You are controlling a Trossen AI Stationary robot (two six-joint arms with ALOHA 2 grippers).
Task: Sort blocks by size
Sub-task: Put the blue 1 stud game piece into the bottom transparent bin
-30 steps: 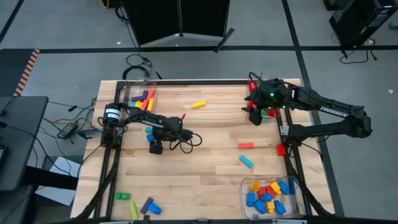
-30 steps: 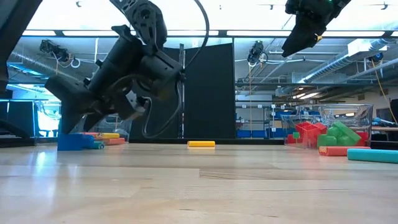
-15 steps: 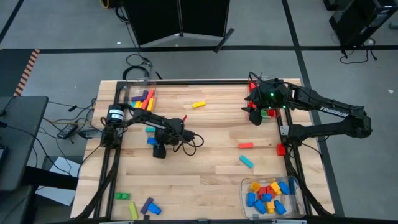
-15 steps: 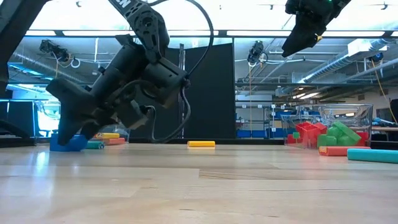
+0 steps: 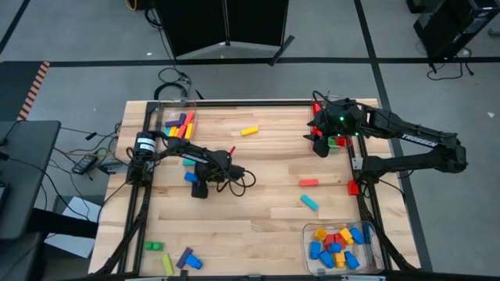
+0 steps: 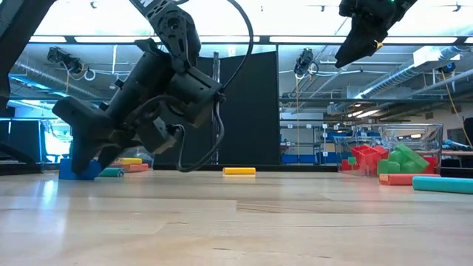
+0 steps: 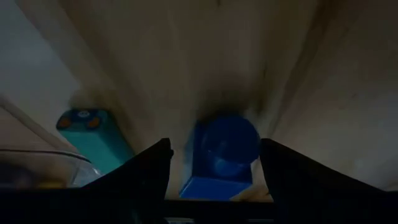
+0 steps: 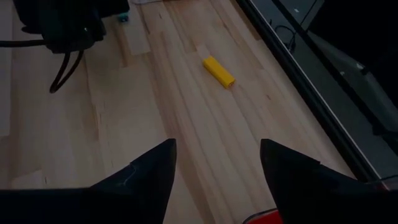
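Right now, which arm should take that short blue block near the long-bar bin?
Left. The left gripper is already down at the table with open fingers straddling the blue block. The right gripper hovers open across the table by the far bin.

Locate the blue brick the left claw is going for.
In the high view the blue brick sits on the table's left half, below the bin of long bars; the left wrist view shows it between the open left claw, teal brick beside.
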